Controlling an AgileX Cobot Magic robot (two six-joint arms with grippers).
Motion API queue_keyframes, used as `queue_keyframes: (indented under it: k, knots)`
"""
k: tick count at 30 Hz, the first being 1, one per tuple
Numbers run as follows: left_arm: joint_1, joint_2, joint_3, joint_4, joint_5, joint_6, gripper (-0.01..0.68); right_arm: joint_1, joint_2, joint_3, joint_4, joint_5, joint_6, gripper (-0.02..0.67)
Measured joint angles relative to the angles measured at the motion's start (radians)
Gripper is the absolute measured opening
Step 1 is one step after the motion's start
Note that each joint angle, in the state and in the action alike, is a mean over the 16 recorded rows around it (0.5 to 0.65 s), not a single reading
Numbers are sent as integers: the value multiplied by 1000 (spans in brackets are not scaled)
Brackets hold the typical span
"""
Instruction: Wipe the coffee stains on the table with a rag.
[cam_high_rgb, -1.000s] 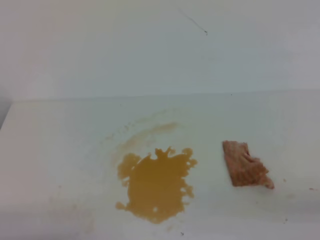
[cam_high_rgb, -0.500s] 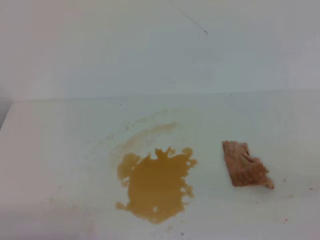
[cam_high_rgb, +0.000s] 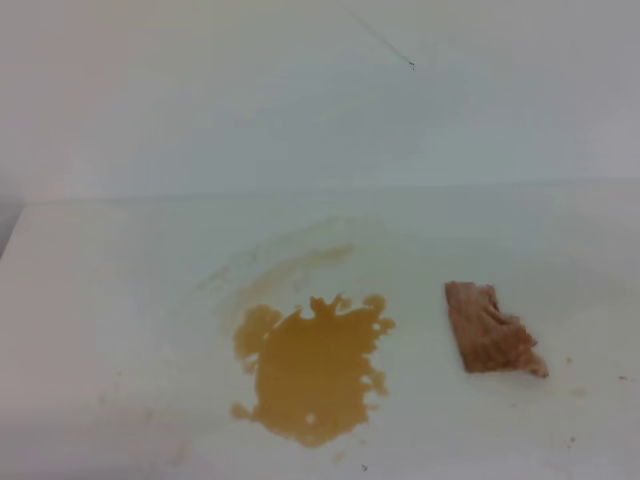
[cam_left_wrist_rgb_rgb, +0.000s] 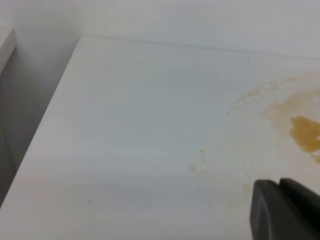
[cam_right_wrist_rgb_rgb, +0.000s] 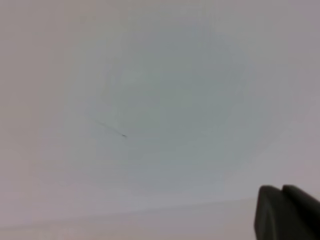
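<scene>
place: bare test bench | evidence: plain white table (cam_high_rgb: 120, 300), blank wall (cam_high_rgb: 200, 90)

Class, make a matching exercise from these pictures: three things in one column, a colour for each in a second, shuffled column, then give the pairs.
Things:
1. rag
2. coffee stains
3. table

Colours:
A. white
B. pinkish-brown
C. amber-brown

Pairs: 1-B, 2-C, 3-A
</scene>
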Motion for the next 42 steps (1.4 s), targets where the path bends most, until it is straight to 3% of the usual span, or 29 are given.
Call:
queue_keyframes:
  k: [6, 19, 23, 35, 38, 42]
  knots:
    - [0, 0, 0, 0, -1, 0, 0, 0, 177, -65, 93, 48, -126, -3]
    - [0, 0, 0, 0, -1, 0, 0, 57, 775, -433, 157, 461, -356, 28]
    - [0, 0, 0, 0, -1, 0, 0, 108, 947, -536, 155, 506, -347, 97]
    - [0, 0, 0, 0, -1, 0, 0, 258, 1314, -685, 76, 429, -290, 406]
    - [0, 0, 0, 0, -1, 0, 0, 276, 1378, -696, 43, 395, -269, 445]
    - [0, 0, 0, 0, -1, 0, 1, 291, 1450, -701, 5, 351, -243, 436]
